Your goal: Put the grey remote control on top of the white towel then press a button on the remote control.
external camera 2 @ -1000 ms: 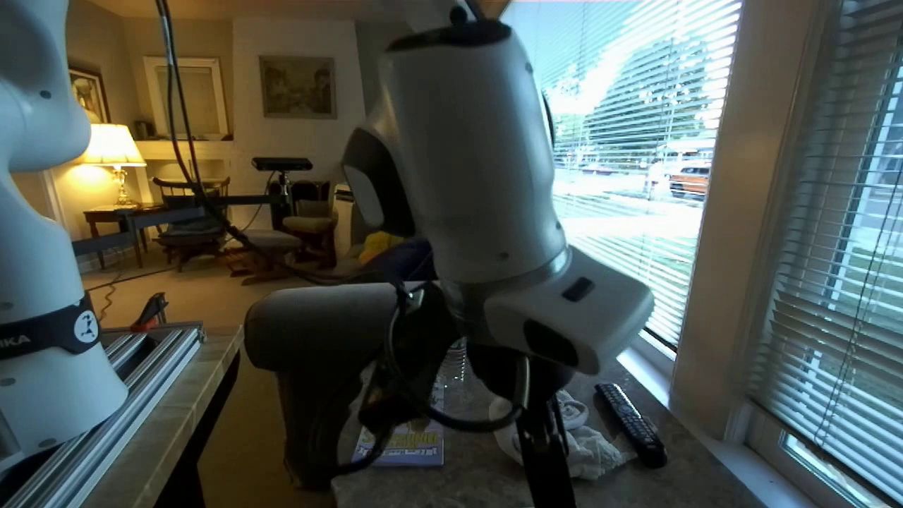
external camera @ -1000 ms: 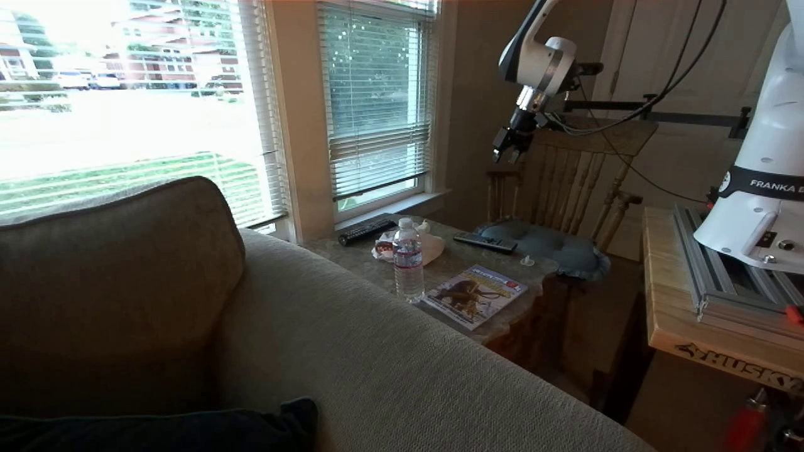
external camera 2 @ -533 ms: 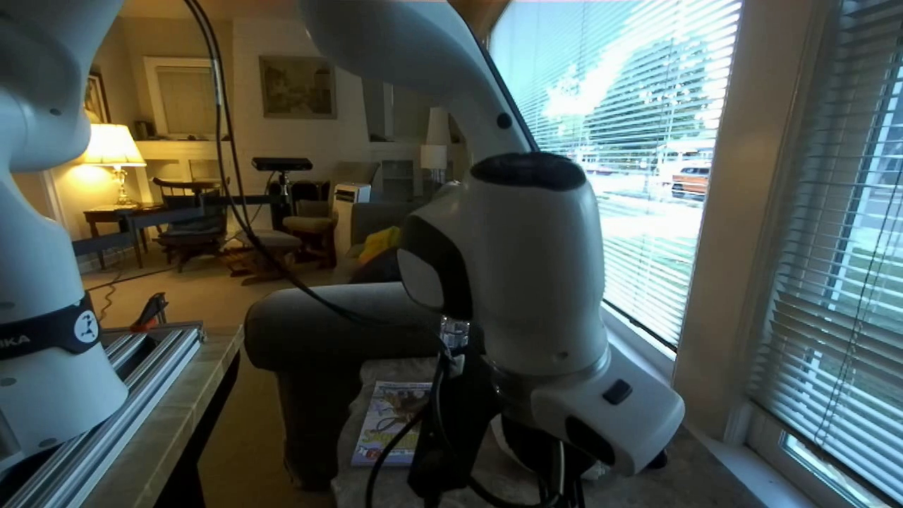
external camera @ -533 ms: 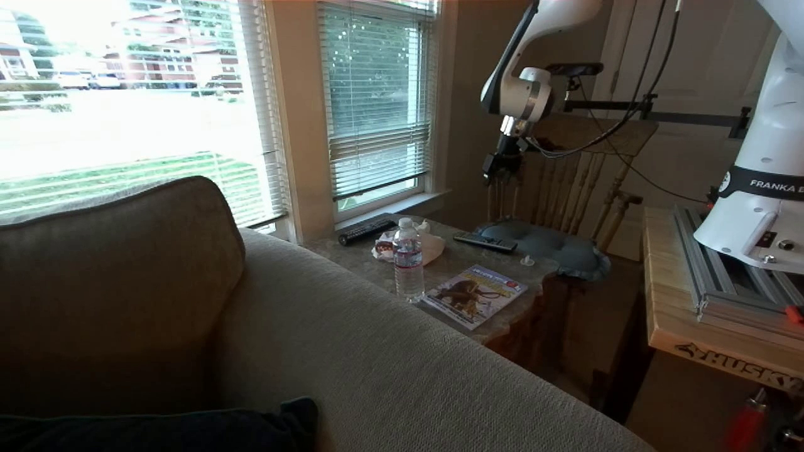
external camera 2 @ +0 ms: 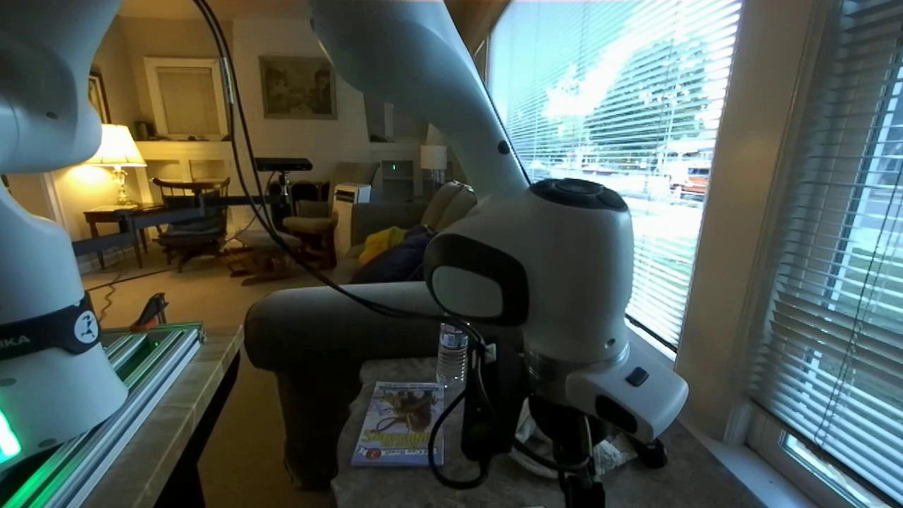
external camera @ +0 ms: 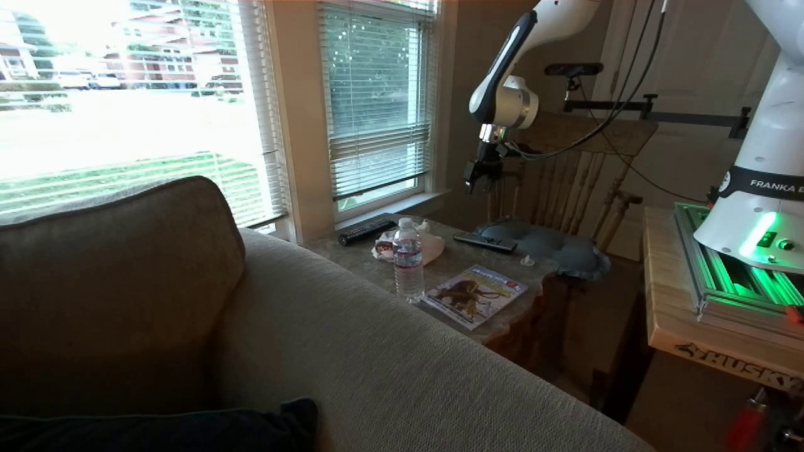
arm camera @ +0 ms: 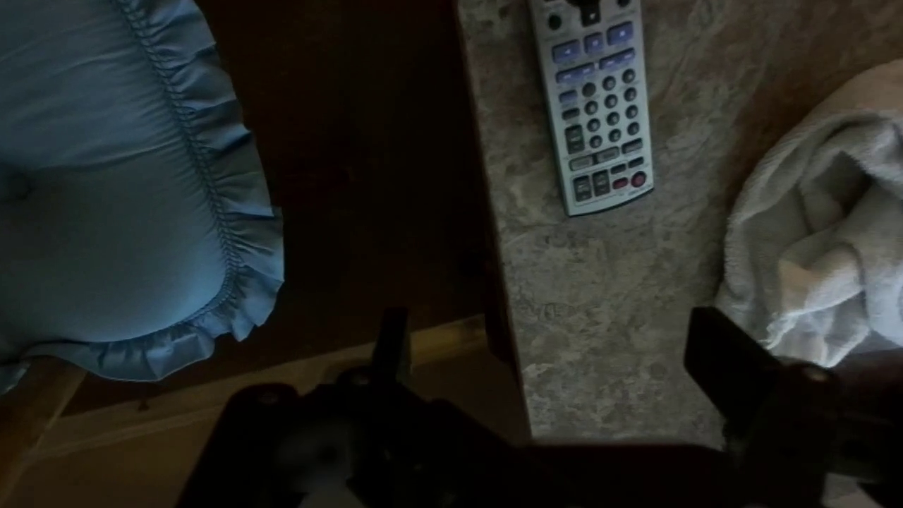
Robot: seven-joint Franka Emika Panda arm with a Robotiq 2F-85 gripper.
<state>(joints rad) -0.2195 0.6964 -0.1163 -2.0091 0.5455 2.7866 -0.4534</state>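
"Pincer (arm camera: 549, 324) stands spread wide, gripping nothing; where's the grey remote control (arm camera: 596, 106)?"

"On the tabletop (arm camera: 614, 282), near but off the white towel (arm camera: 832, 247). Probably light, stiff, slick: pinch across its middle."

the remote control (arm camera: 601, 123) was silver-grey with dark, violet and red buttons (arm camera: 638, 179), the second remote (external camera: 367, 231) black, the towel (arm camera: 832, 261) off-white, the tabletop (arm camera: 600, 296) mottled grey and brown, the seat cushion (arm camera: 120, 183) plain blue, and the gripper (arm camera: 550, 321) black.
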